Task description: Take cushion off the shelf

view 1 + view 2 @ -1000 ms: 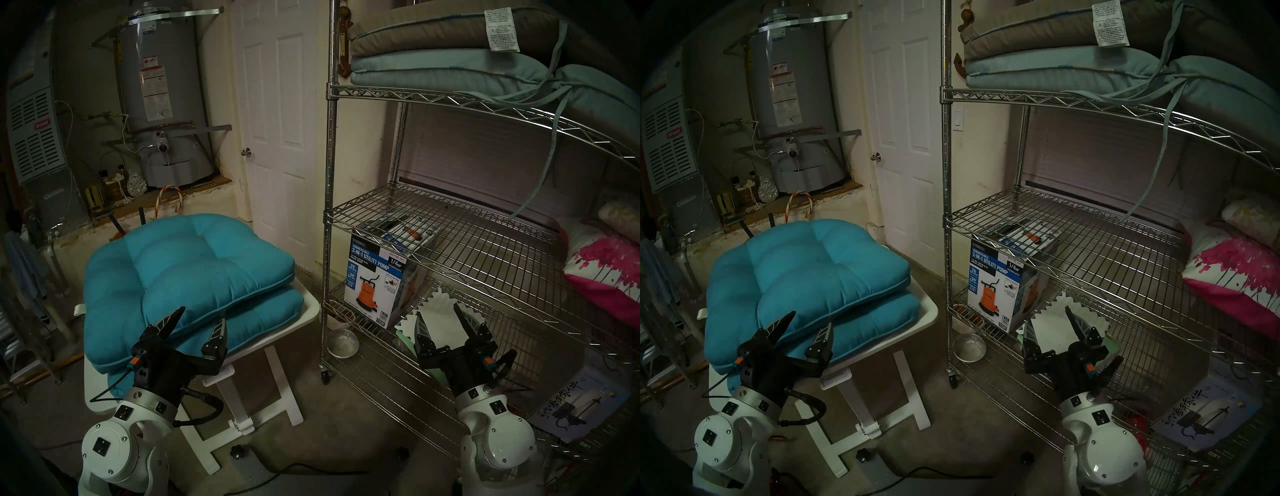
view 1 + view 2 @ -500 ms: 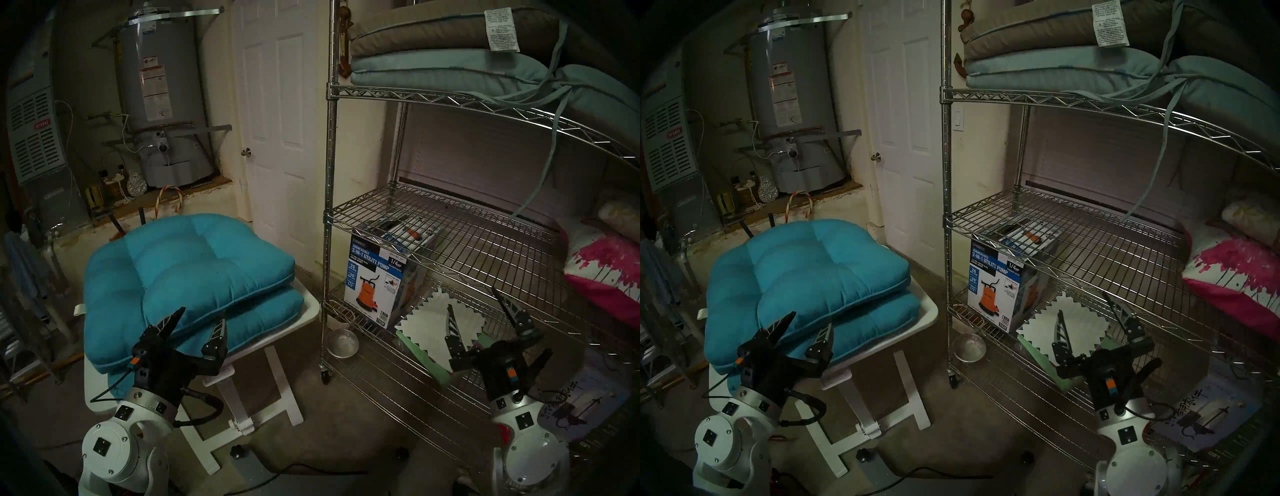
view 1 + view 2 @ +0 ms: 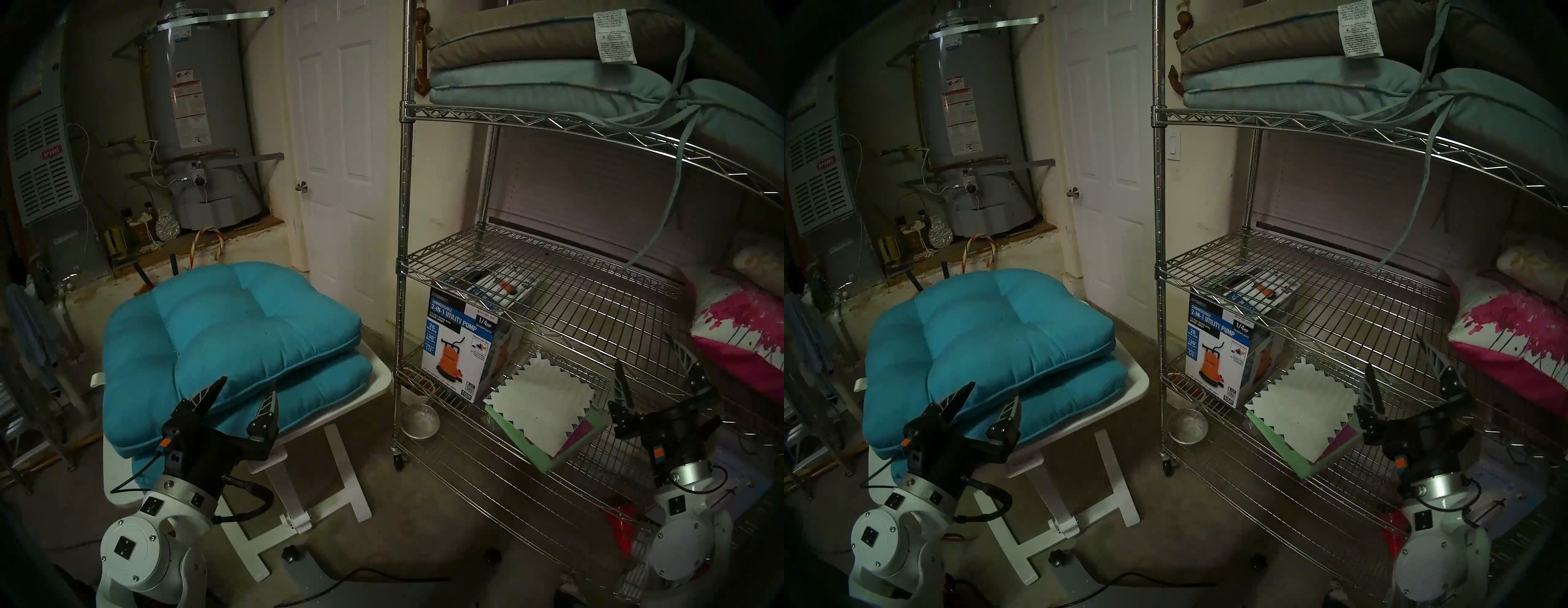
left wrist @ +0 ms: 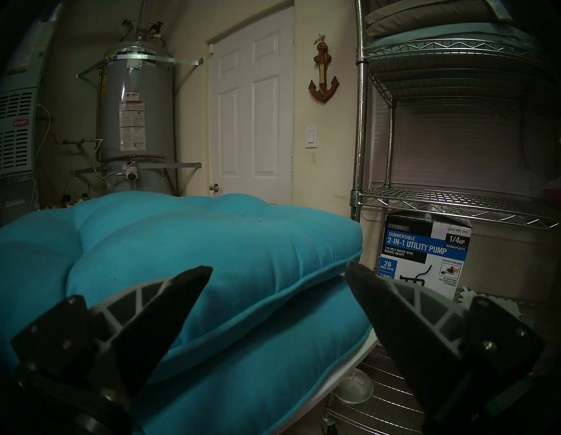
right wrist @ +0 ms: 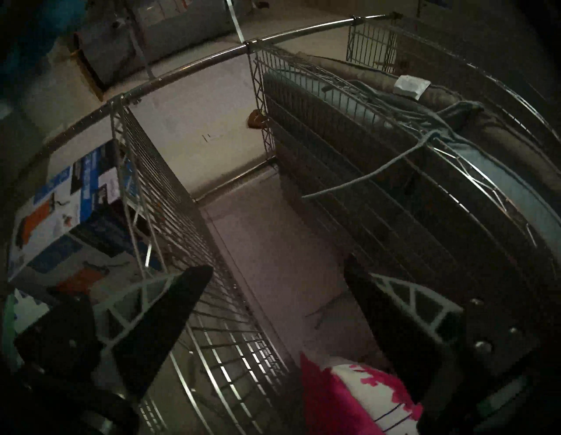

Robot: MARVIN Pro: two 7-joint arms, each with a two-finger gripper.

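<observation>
dim indoor light | fisheye, dark rims | right wrist view blurred, grainy

My right gripper (image 3: pixel 1403 361) hangs open-jawed by the shelf (image 3: pixel 1314 297), near the pink-and-white cushion (image 3: pixel 1513 344); my left gripper (image 3: pixel 992 390), also open, seems just short of the blue cushions (image 3: pixel 987 335).

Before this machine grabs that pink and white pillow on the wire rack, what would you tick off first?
1. Right gripper jaws spread apart: ok.
2. Right gripper empty: ok.
3. Pink and white pillow in plain sight on the chrome wire rack: ok.
4. Gripper touching the pillow: not ok, a gap remains.
5. Rack's wire edge beside the fingers, snag risk: cannot tell.
6. Left gripper open, idle by the teal tufted cushions: ok.
</observation>
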